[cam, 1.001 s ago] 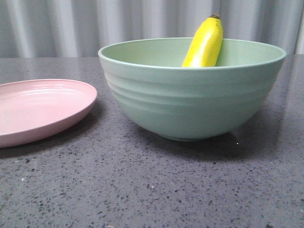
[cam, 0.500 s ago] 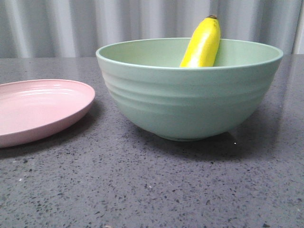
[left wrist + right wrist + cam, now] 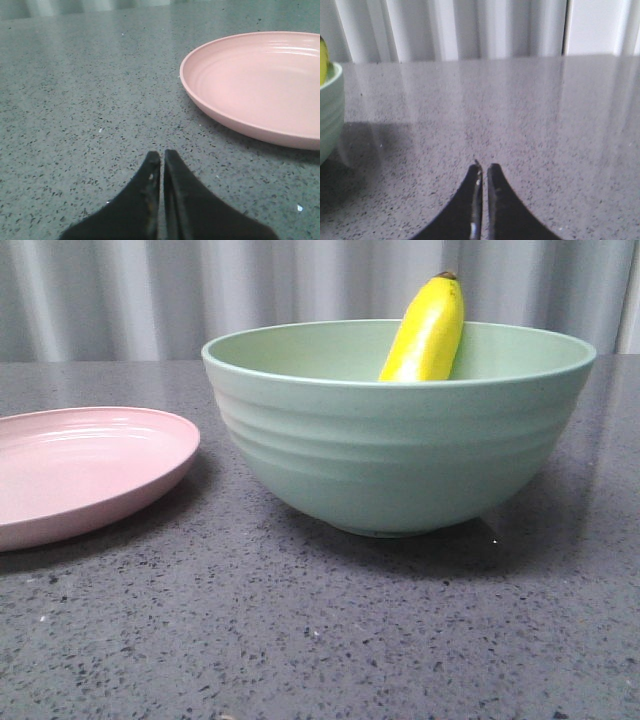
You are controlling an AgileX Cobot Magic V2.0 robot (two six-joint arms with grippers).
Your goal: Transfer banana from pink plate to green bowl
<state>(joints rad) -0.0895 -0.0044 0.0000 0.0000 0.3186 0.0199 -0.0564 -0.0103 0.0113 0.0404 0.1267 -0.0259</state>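
The yellow banana [image 3: 427, 332] stands tilted inside the pale green bowl [image 3: 400, 450], its dark tip above the rim. The pink plate [image 3: 80, 465] lies empty to the left of the bowl, and it also shows in the left wrist view [image 3: 260, 85]. My left gripper [image 3: 162, 155] is shut and empty, low over the table beside the plate. My right gripper [image 3: 484, 167] is shut and empty, over bare table to the right of the bowl [image 3: 329, 110], where a sliver of the banana [image 3: 323, 60] shows. Neither gripper shows in the front view.
The dark speckled tabletop [image 3: 320, 640] runs under everything. A pale curtained wall [image 3: 200, 290] stands behind the table's far edge.
The bowl, the banana and the plate sit slightly further left in the front view than a second ago; nothing has changed in the last half second.
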